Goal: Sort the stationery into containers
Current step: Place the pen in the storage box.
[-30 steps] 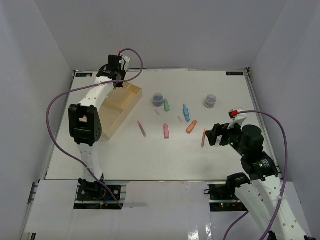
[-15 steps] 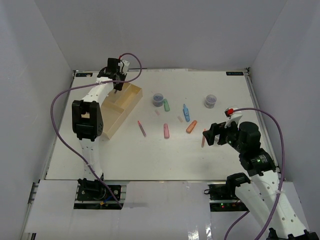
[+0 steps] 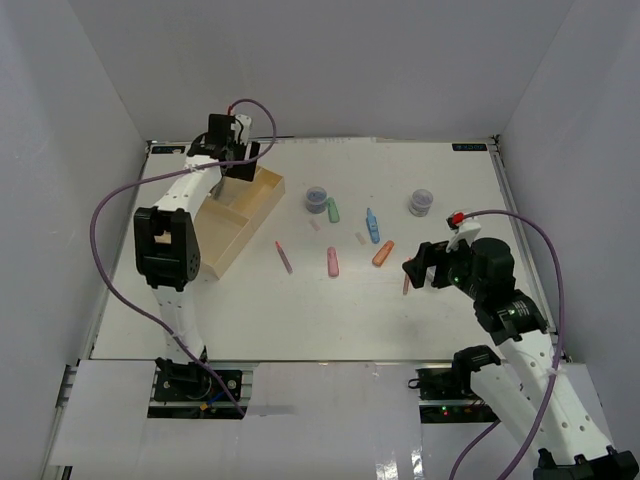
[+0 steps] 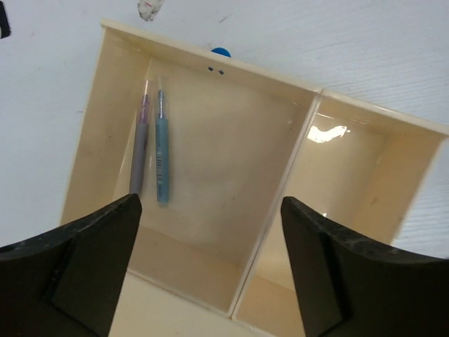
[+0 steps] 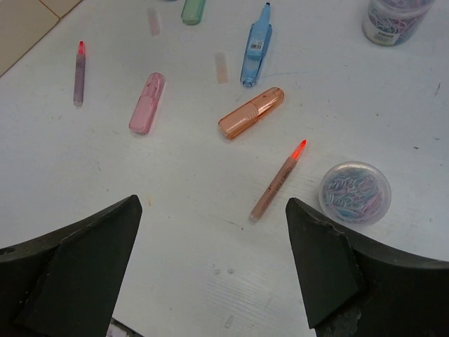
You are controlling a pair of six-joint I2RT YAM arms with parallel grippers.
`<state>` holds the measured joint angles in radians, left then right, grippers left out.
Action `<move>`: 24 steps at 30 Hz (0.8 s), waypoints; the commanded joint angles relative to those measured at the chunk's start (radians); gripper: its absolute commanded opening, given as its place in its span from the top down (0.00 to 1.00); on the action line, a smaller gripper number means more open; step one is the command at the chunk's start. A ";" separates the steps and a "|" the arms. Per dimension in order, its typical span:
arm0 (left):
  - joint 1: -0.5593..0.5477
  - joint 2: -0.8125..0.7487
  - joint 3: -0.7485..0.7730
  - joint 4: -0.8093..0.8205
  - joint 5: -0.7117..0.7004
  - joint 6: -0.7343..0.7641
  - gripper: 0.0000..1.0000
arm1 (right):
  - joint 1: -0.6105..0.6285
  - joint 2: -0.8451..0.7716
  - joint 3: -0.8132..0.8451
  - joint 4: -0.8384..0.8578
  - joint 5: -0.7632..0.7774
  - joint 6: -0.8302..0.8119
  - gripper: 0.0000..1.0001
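Note:
The cream tray (image 3: 228, 238) lies at the far left. My left gripper (image 3: 238, 160) hovers open above its far end, nothing between its fingers. In the left wrist view a grey pen (image 4: 139, 147) and a blue pen (image 4: 162, 158) lie side by side in one compartment of the tray (image 4: 306, 133), ahead of the open left gripper (image 4: 210, 267). My right gripper (image 5: 214, 267) is open and empty above the table, with the orange pen (image 5: 278, 180) and a round jar (image 5: 354, 192) just ahead of it. Orange marker (image 5: 251, 112), blue marker (image 5: 256, 45), pink marker (image 5: 146, 102) and pink pen (image 5: 79, 73) lie farther on.
A green marker (image 3: 333, 210) lies next to a jar (image 3: 317, 198) near the tray. Another jar (image 3: 421, 203) stands at the back right. Two small pale strips (image 5: 222, 67) lie among the markers. Grey walls close in the table on three sides.
My left gripper has opened above the tray's far end and sunk slightly. The right gripper has crept a little to the left toward the orange pen, still open.

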<state>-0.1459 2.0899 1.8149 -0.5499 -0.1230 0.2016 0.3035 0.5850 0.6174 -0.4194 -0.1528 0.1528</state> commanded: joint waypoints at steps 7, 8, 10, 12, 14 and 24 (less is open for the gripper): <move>0.008 -0.543 -0.286 0.126 0.069 -0.306 0.02 | 0.006 0.168 0.099 -0.099 0.091 0.093 0.06; 0.008 -0.588 -0.337 0.154 0.085 -0.321 0.02 | 0.006 0.188 0.117 -0.111 0.107 0.099 0.04; 0.008 -0.675 -0.490 0.227 0.111 -0.369 0.02 | 0.011 0.234 0.128 -0.128 0.113 0.119 0.01; 0.008 -0.792 -0.583 0.267 0.164 -0.405 0.02 | 0.022 0.278 0.131 -0.124 0.127 0.140 0.05; 0.006 -0.852 -0.697 0.309 0.196 -0.450 0.02 | 0.058 0.311 0.136 -0.119 0.160 0.166 0.09; -0.052 -0.990 -0.970 0.447 0.287 -0.464 0.02 | 0.244 0.538 0.101 -0.052 0.413 0.350 0.23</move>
<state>-0.1761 1.1606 0.8722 -0.1894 0.1467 -0.2539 0.5297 1.1019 0.7231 -0.5201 0.1635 0.4149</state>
